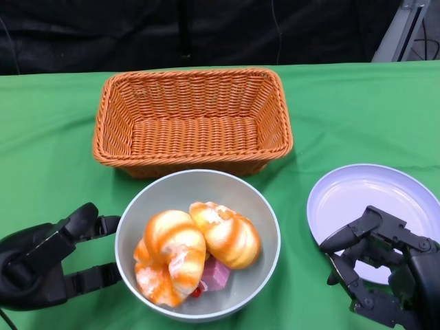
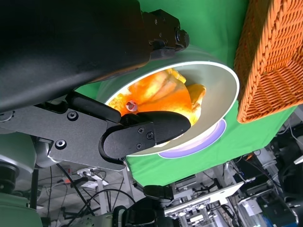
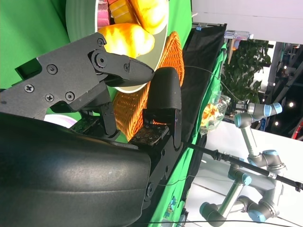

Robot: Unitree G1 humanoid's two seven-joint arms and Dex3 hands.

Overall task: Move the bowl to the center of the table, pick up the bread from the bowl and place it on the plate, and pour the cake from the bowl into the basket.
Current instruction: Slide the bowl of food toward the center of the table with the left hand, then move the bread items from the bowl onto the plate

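Observation:
A grey bowl (image 1: pixel 268 213) stands at the table's near middle, just in front of the basket. It holds two orange-and-white breads (image 1: pixel 172 258) (image 1: pixel 228 235) and a pink piece of cake (image 1: pixel 214 273) tucked under them. My left hand (image 1: pixel 48 261) lies left of the bowl with its fingers apart, their tips at the bowl's outer wall; no finger reaches over the rim. In the left wrist view its fingers (image 2: pixel 142 135) flank the bowl (image 2: pixel 215 90). My right hand (image 1: pixel 385 268) hovers shut over the near edge of the white plate (image 1: pixel 357 189), holding nothing.
An empty orange wicker basket (image 1: pixel 283 120) stands behind the bowl, almost touching it. Green cloth covers the table, with a black curtain behind. Other robot arms and a plant show beyond the table in the right wrist view.

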